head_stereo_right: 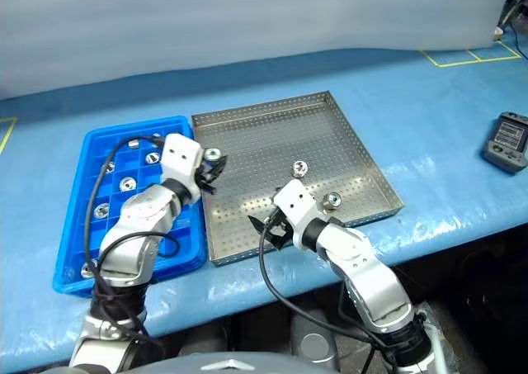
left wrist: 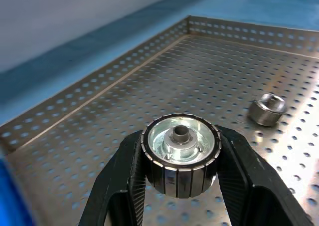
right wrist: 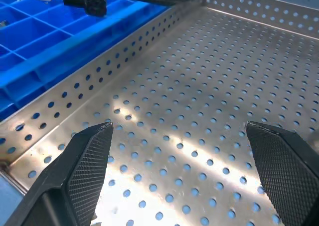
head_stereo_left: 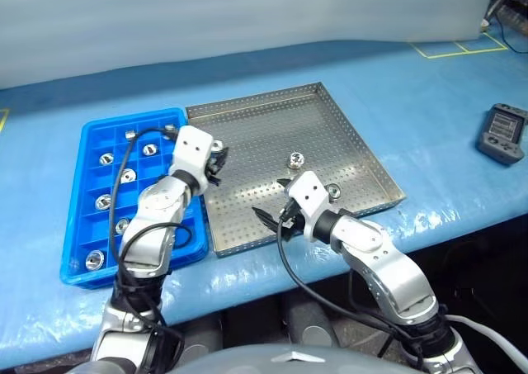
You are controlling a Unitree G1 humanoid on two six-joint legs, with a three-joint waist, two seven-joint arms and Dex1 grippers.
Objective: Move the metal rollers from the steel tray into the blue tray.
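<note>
- The steel tray (head_stereo_left: 272, 126) lies on a table under a blue cover (head_stereo_left: 429, 101); it is the landmark here, and the blue tray (head_stereo_left: 78, 225) lies just beside it on the robot's left, rims touching or nearly so.
- Two metal rollers rest loose on the steel tray's perforated floor: one roller (head_stereo_left: 295, 158) near the tray's middle, and another roller (head_stereo_left: 333, 191) closer to the tray's near rim, towards its right side.
- A third, a held roller (left wrist: 180, 153), sits clamped between the two black fingers of the left gripper (left wrist: 180, 158), bore facing the wrist camera. The jaws are closed part-way onto its ribbed sides. It hangs above the steel tray's floor, close to the rim shared with the blue tray.
- The blue tray's grid of compartments holds several rollers already, one to a cell: for instance one stored roller (head_stereo_left: 106, 158) in the far part, one (head_stereo_left: 103, 201) midway, and one (head_stereo_left: 95, 260) in the near corner cell farthest from the steel tray. Other cells are hidden by the left arm.
- The right gripper (right wrist: 182, 156) hovers over the steel tray's near part, its textured fingers (right wrist: 89, 158) spread wide with nothing between them but bare perforated floor.
- A dark handheld device (head_stereo_left: 503, 133) lies on the cover well to the right of the steel tray.
</note>
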